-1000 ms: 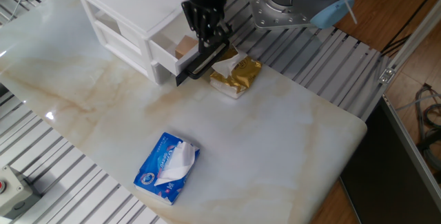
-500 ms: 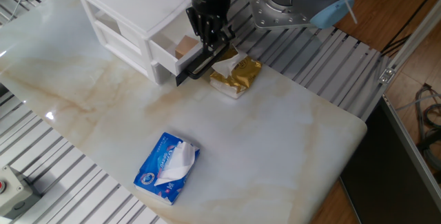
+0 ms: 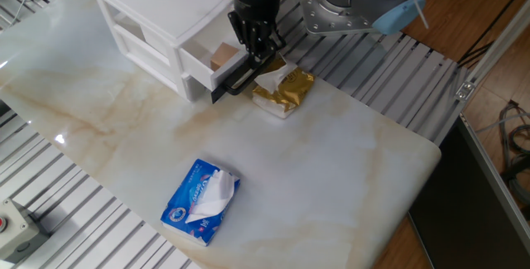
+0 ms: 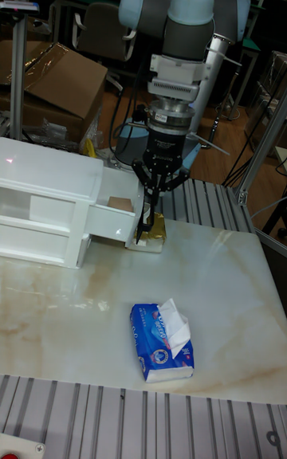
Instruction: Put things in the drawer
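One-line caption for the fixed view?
Gripper above the open drawer that holds a wooden cube; two tissue packs nearby.

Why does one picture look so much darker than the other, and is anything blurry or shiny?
Fixed view: bright, even light, soft sheen on the marble table. Tall fixed view: dim background, the white drawer cabinet glares, and the gripper looks slightly soft.

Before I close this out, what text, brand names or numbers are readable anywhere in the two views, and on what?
Blue tissue pack: white lettering across the wrapper and a round emblem, too blurred to read.
Gold tissue pack: no legible print.
Drawer and block: no markings visible.
End effector: no legible label.
Nothing can be quoted with confidence.
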